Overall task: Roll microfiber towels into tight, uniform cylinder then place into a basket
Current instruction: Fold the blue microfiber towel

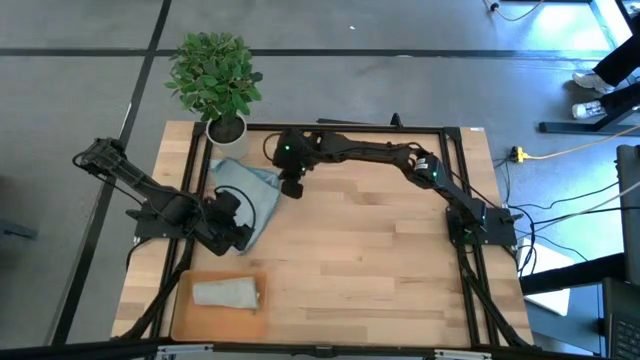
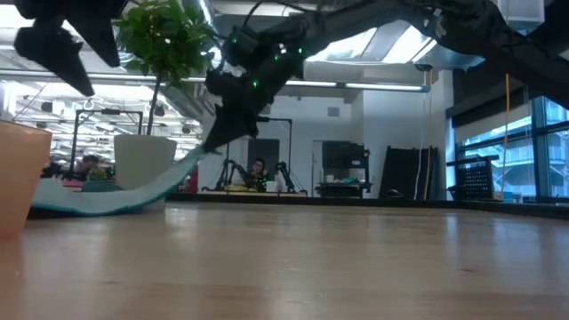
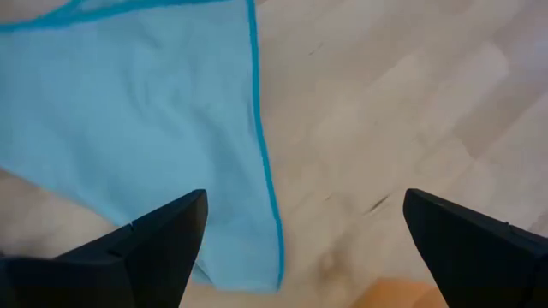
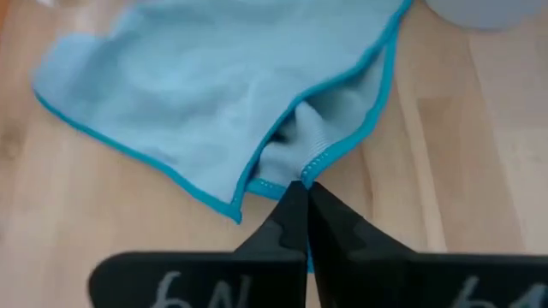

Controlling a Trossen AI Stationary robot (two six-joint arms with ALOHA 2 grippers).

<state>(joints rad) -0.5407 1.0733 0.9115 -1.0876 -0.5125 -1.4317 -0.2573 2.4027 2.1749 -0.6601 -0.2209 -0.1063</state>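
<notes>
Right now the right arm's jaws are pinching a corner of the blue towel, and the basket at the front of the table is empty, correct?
Not quite. The basket is not empty: the high view shows a rolled pale towel lying in it. The rest holds: the right gripper has its jaws shut on a corner of the blue towel.

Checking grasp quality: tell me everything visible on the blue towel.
The blue towel is a soft, matte light-blue cloth with a darker teal stitched hem. It lies unrolled and rumpled on the wooden table, near the white plant pot. The right hand is shut on a bunched corner, lifting that edge so the cloth sags down to the table. The open left hand hangs over its opposite edge, not touching it.
</notes>
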